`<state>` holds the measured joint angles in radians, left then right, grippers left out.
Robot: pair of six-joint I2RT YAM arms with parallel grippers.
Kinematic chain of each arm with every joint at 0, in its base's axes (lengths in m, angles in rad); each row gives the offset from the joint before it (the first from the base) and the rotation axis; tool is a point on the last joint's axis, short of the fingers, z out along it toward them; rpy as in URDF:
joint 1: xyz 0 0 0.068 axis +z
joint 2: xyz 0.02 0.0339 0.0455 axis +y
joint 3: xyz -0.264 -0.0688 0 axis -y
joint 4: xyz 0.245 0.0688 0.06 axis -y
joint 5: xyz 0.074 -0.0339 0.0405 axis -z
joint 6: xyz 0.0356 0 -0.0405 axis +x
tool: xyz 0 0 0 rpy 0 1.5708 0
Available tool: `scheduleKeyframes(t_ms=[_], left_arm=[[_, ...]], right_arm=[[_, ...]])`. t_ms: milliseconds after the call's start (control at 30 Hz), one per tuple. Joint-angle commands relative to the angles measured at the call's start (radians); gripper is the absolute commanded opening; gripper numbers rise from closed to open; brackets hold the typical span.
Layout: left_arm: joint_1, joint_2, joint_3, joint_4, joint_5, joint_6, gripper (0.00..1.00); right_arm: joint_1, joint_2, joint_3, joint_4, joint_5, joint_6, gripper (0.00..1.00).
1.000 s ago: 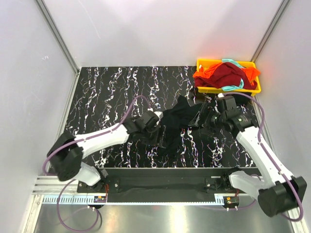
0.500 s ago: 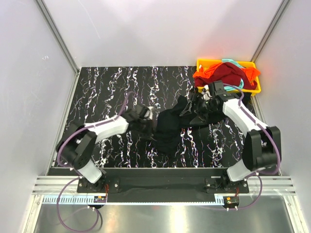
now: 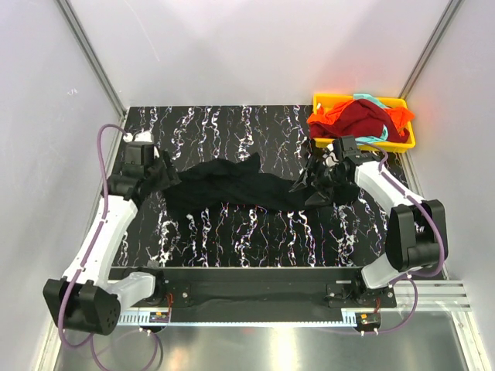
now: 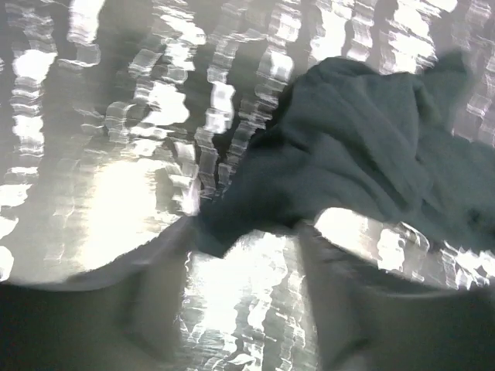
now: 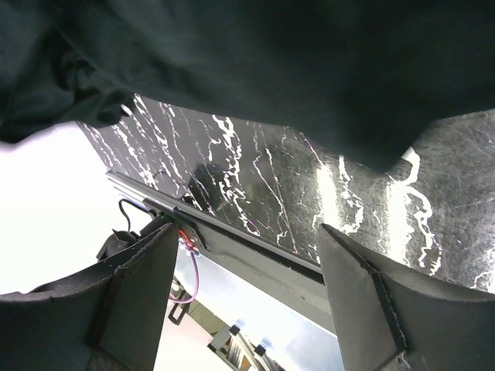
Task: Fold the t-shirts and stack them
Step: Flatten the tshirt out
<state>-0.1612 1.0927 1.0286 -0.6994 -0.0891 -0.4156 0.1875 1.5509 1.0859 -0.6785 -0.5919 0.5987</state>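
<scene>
The black t-shirt (image 3: pixel 232 185) lies stretched in a long band across the middle of the marbled table (image 3: pixel 232 131). My left gripper (image 3: pixel 162 171) is at its left end. In the blurred left wrist view that gripper (image 4: pixel 247 232) is open, with a corner of the black shirt (image 4: pixel 348 147) just ahead of the fingertips. My right gripper (image 3: pixel 309 182) hovers at the shirt's right end. It is open (image 5: pixel 246 232), with nothing between the fingers and the black cloth (image 5: pixel 271 62) ahead. The dark red t-shirt (image 3: pixel 363 120), the orange one (image 3: pixel 332 120) and the teal one (image 3: pixel 375 139) are heaped together.
The heap fills a yellow tray (image 3: pixel 321 98) at the table's back right corner. White walls with metal posts close in the left, back and right sides. The black rail (image 3: pixel 255 286) carrying both arm bases runs along the near edge.
My left arm swung from the table's centre to the far left, pulling the bunched black t-shirt out into a long band, and its jaws now stand apart. The right gripper stayed near the right end.
</scene>
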Motion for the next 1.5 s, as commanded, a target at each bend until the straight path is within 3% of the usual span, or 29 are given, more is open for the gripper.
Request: scheduleKeyframes(t_ms=[0,67,233,300,333,400,567,733,900,1067,1133,1200,1267,1467], left_arm=[[0.029,0.030,0.010,-0.060,-0.011,0.052,0.73],[0.016,0.024,-0.013,-0.029,0.072,0.028,0.80],[-0.185,0.008,-0.009,0.064,0.049,0.052,0.88],[-0.201,0.061,0.005,0.087,0.129,0.075,0.70],[-0.201,0.128,0.020,0.113,0.147,0.083,0.63],[-0.201,0.203,0.045,0.138,0.178,0.119,0.61],[-0.204,0.513,0.238,0.150,0.173,0.184,0.68],[-0.222,0.723,0.445,0.170,0.160,0.186,0.71],[-0.227,0.875,0.554,0.176,0.135,0.156,0.70],[-0.227,0.972,0.633,0.176,0.092,0.147,0.46],[-0.225,0.993,0.654,0.176,0.095,0.150,0.29],[-0.227,0.990,0.657,0.178,0.092,0.155,0.02],[-0.227,0.948,0.640,0.176,0.092,0.170,0.00],[-0.228,0.646,0.385,0.163,0.052,0.205,0.00]], right_arm=[[-0.003,-0.038,0.005,0.000,0.023,-0.016,0.79],[-0.003,-0.014,0.008,-0.003,0.033,-0.022,0.80],[-0.003,0.067,0.028,-0.036,0.049,-0.079,0.78],[0.003,0.101,0.029,-0.032,0.032,-0.079,0.77],[0.007,0.113,0.029,-0.030,0.026,-0.077,0.77],[0.024,0.146,0.029,-0.012,0.030,-0.077,0.77],[0.064,0.207,0.039,0.036,0.052,-0.062,0.77],[0.073,0.256,0.094,0.039,0.090,-0.060,0.77],[0.072,0.317,0.189,0.037,0.142,-0.066,0.68],[0.066,0.354,0.235,0.033,0.214,-0.062,0.53],[0.058,0.359,0.253,0.028,0.216,-0.056,0.29],[0.049,0.351,0.273,0.016,0.216,-0.059,0.10],[0.038,0.325,0.284,-0.021,0.234,-0.068,0.00],[0.036,0.163,0.261,-0.185,0.261,-0.134,0.00]])
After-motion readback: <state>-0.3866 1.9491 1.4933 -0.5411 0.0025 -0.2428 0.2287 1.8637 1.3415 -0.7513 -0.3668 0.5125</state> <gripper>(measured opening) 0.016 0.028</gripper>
